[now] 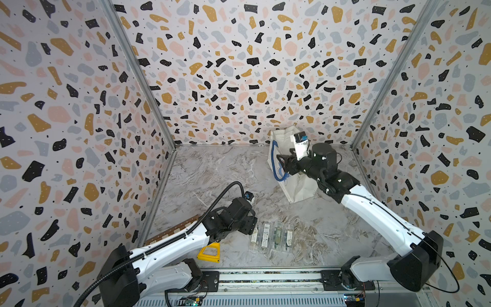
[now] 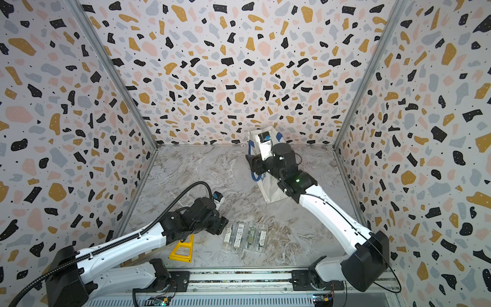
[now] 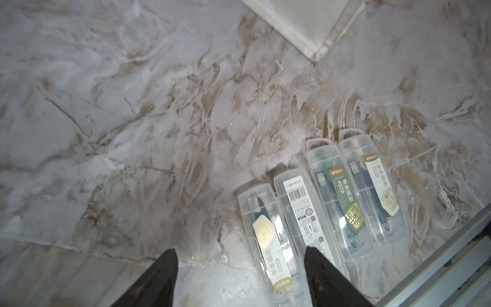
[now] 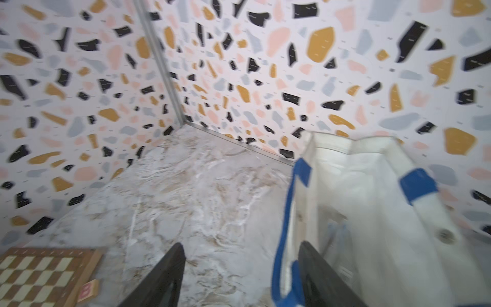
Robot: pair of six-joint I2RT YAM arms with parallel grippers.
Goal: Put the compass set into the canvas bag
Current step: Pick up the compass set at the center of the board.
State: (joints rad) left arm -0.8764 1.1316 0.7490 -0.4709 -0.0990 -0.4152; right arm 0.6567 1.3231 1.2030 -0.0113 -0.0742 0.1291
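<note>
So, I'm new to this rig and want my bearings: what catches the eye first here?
The loudly speckled walls box in the whole scene. Four clear cases lie in a row near the front edge, by the open left gripper. A white bag stands at the back right, the open right gripper by one blue handle.

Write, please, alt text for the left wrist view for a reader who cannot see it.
Four clear compass set cases lie side by side on the marble tabletop, the open left gripper poised over the nearest ones. A corner of the canvas bag stands beyond.
</note>
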